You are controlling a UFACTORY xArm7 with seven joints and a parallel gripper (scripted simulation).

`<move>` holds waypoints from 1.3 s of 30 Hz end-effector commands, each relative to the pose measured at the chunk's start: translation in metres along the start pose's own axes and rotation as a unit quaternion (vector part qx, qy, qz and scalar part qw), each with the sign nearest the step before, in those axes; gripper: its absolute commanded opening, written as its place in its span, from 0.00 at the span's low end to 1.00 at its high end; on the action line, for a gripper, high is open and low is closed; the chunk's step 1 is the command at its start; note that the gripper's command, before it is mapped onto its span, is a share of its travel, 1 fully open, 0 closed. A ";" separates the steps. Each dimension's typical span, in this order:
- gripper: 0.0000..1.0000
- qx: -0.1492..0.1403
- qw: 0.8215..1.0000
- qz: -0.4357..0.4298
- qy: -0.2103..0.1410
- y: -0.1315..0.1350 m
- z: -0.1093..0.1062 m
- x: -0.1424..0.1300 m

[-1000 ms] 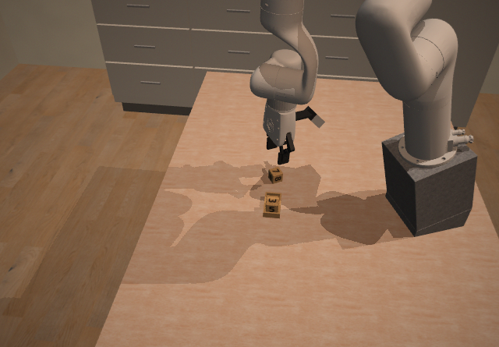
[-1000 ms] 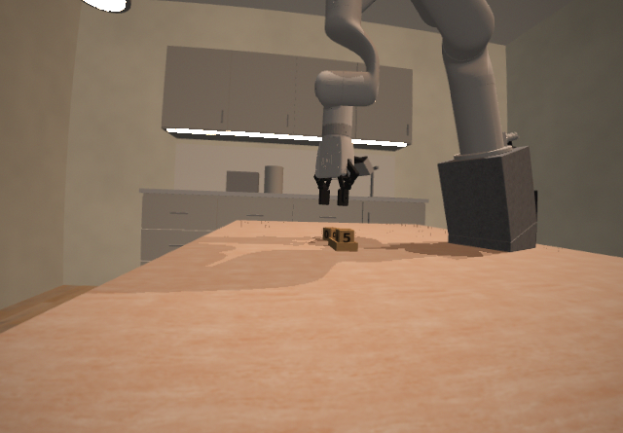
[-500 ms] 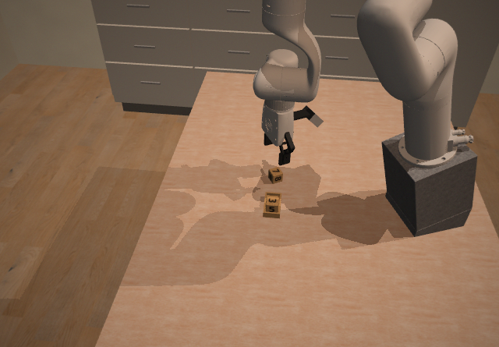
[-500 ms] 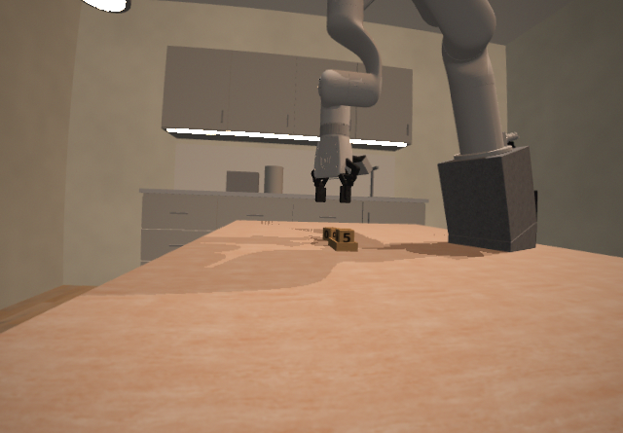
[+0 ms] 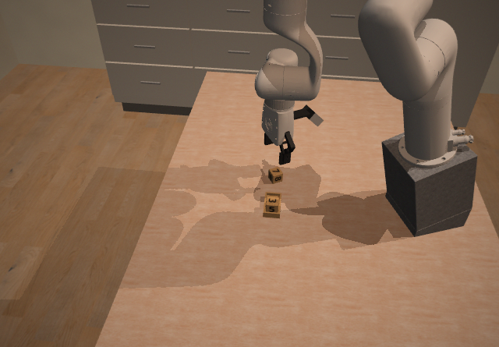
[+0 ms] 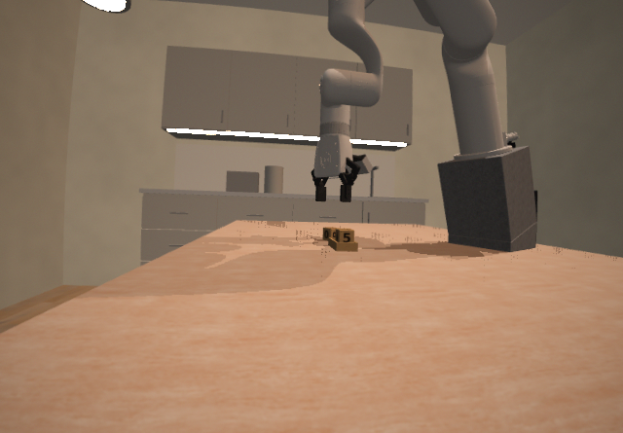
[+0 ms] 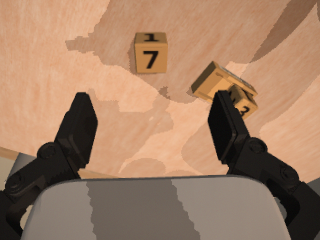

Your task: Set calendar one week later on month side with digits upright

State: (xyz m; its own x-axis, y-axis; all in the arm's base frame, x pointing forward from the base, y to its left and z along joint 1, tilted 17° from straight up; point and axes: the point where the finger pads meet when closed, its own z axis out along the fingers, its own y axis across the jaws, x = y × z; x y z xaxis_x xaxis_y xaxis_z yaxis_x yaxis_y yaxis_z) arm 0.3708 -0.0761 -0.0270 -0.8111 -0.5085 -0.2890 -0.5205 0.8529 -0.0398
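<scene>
A small wooden tray (image 5: 270,214) (image 6: 343,247) (image 7: 212,82) lies on the table. One number cube (image 5: 272,203) (image 6: 345,236) (image 7: 246,106) stands in it, with 3 on top and 5 on the side facing the exterior camera. The second cube (image 5: 275,175) (image 6: 328,234) (image 7: 150,52) stands loose on the table just behind the tray, with 7 on top in the wrist view. My gripper (image 5: 284,156) (image 6: 332,195) (image 7: 152,105) is open and empty. It hangs well above the table, near the loose cube. My right finger hides part of the tray's cube in the wrist view.
The arm's dark base block (image 5: 426,190) (image 6: 485,201) stands on the table to the right of the tray. A cabinet with drawers (image 5: 161,33) stands beyond the table's far edge. The table's left edge drops to the wooden floor (image 5: 60,154).
</scene>
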 end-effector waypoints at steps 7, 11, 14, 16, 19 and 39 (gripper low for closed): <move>0.49 0.001 1.000 -0.002 0.000 0.000 -0.003 0.000; 0.49 0.001 1.000 -0.002 0.000 0.000 -0.003 0.000; 0.49 0.001 1.000 -0.002 0.000 0.000 -0.003 0.000; 0.49 0.001 1.000 -0.002 0.000 0.000 -0.003 0.000; 0.49 0.001 1.000 -0.002 0.000 0.000 -0.003 0.000; 0.49 0.001 1.000 -0.002 0.000 0.000 -0.002 0.000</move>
State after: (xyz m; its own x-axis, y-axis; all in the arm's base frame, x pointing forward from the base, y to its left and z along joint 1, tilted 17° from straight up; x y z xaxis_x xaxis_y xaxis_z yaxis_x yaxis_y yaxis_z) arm 0.3695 -0.0760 -0.0254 -0.8091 -0.5120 -0.2885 -0.5239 0.8508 -0.0408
